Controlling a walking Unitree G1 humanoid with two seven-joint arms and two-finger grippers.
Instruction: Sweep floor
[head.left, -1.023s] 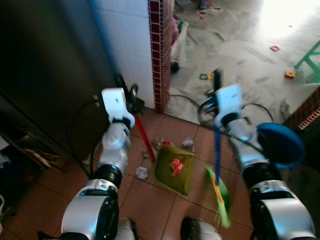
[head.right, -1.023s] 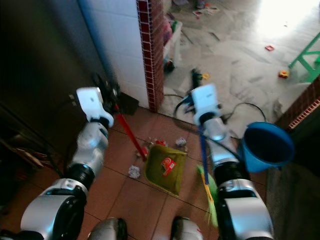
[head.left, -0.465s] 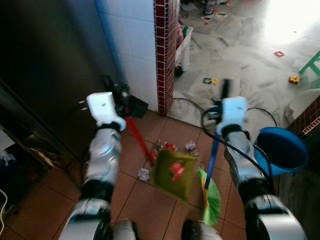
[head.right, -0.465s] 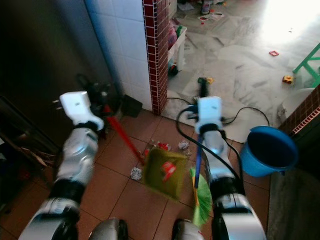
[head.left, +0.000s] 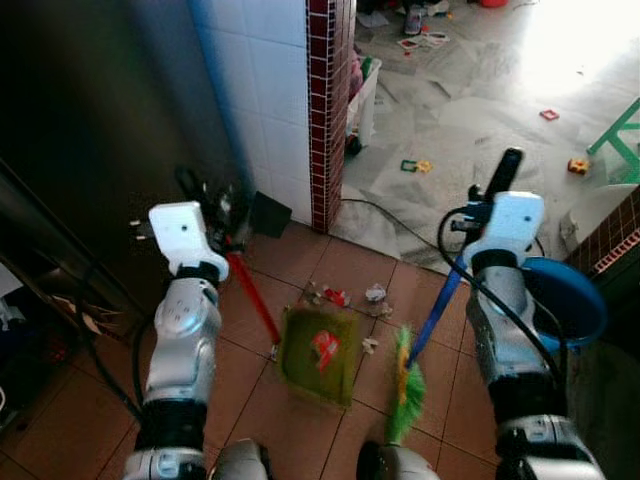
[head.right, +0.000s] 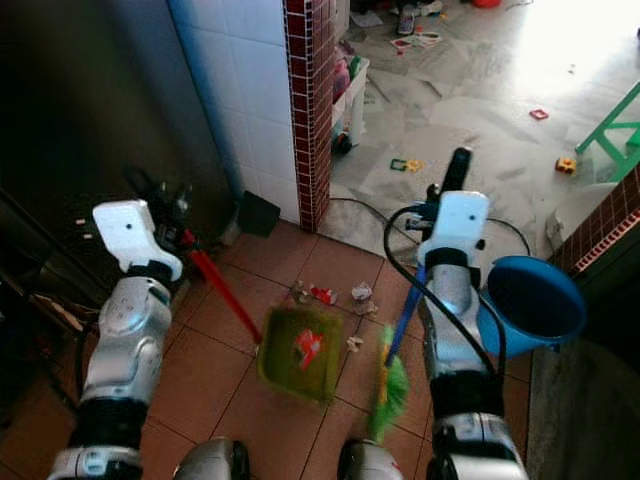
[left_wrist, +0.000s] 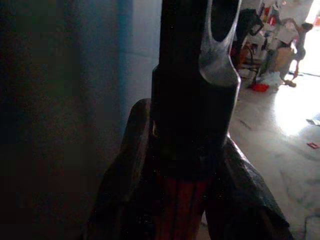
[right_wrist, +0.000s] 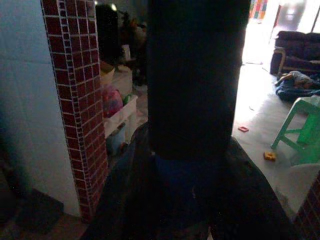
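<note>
Since the earlier frames the right arm has swung out to the right and lifted, so the broom's blue handle now leans more steeply and its green bristles sit closer in, near the robot's feet; the dustpan has slid a little nearer too.

The terracotta tile floor (head.left: 250, 400) lies before the robot, ending at a red brick pillar (head.left: 330, 110) with pale, littered floor beyond. A blue bucket (head.left: 575, 300) stands on the right, beside the right arm. The green dustpan (head.left: 318, 355) sits at the centre, a red scrap lying in it, its red handle (head.left: 250, 300) running up and left into the left gripper (left_wrist: 182, 170), whose fingers are clenched round it. The broom (head.left: 405, 385) stands just right of the dustpan, and the right gripper (right_wrist: 192, 180) is clamped on its blue handle (head.left: 438, 310). Small litter scraps (head.left: 345, 296) lie just beyond the dustpan's far edge.
</note>
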